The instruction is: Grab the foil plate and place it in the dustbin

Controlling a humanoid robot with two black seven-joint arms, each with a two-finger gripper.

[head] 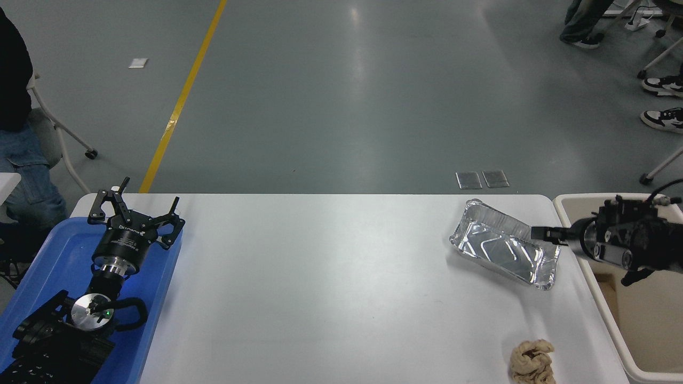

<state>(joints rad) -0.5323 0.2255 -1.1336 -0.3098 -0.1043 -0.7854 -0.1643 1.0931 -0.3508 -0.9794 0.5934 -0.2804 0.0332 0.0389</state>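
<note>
The foil plate (501, 249), a shiny silver rectangular tray with ribbed sides, lies slanted on the white table (331, 277) near its far right corner. My right gripper (545, 234) reaches in from the right edge, over the dustbin's far end. Its tip sits at the plate's far right rim and hides that corner. The gripper is seen edge-on, so its state does not show. The dustbin (573, 200), a large beige bin, stands against the table's right side. My left gripper (136, 213) is parked open over the blue tray at the lower left.
A tan wad of paper (532, 361) lies near the front right edge of the table. The flat blue tray (53, 256) lies on the table's left end. A person (16, 133) with a wheeled chair is at the far left, and shoes (661, 101) show at the upper right.
</note>
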